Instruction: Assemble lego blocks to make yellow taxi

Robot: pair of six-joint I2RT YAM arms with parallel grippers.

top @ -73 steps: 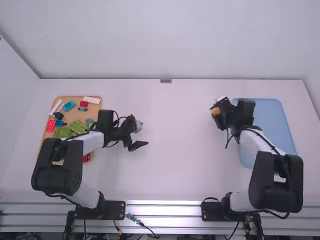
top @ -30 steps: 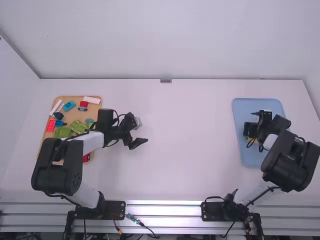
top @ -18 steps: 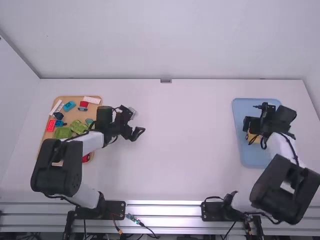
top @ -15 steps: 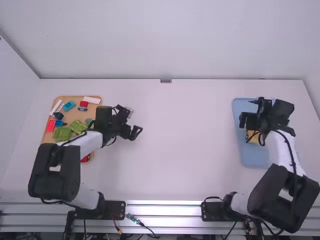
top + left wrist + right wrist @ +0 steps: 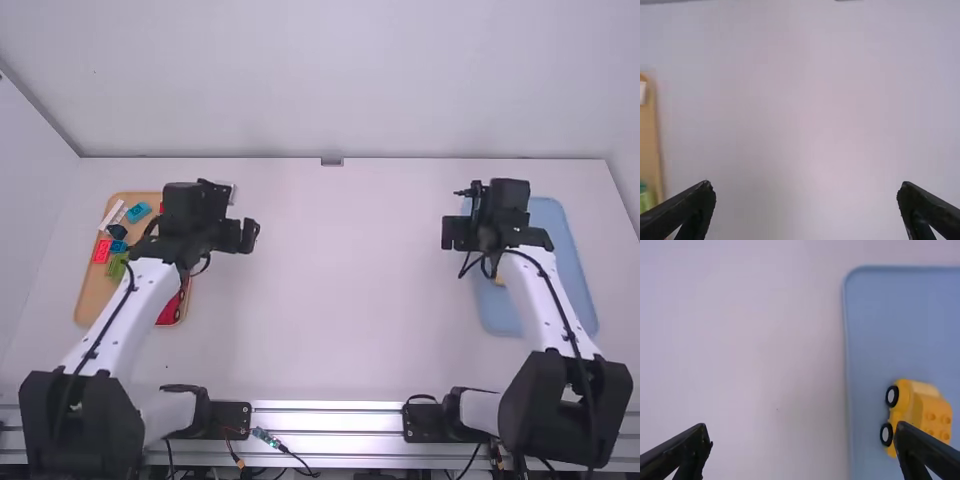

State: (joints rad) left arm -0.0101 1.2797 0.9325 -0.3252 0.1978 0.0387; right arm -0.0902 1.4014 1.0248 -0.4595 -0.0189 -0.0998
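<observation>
Yellow taxi (image 5: 914,402): on the blue tray (image 5: 895,315) (wheels (image 5: 892,396) and all)
Left gripper (image 5: 240,236): fingers wide apart
Right gripper (image 5: 459,233): fingers wide apart too

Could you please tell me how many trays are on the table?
2: the wooden tray on the left of the table and the blue tray, bearing the yellow car, on its right, each partly hidden in the high view.

Yellow toy car (image 5: 916,405) sits on blue tray (image 5: 900,325); end effector (image 5: 803,435) stands wide open, one finger overlapping it.
</observation>
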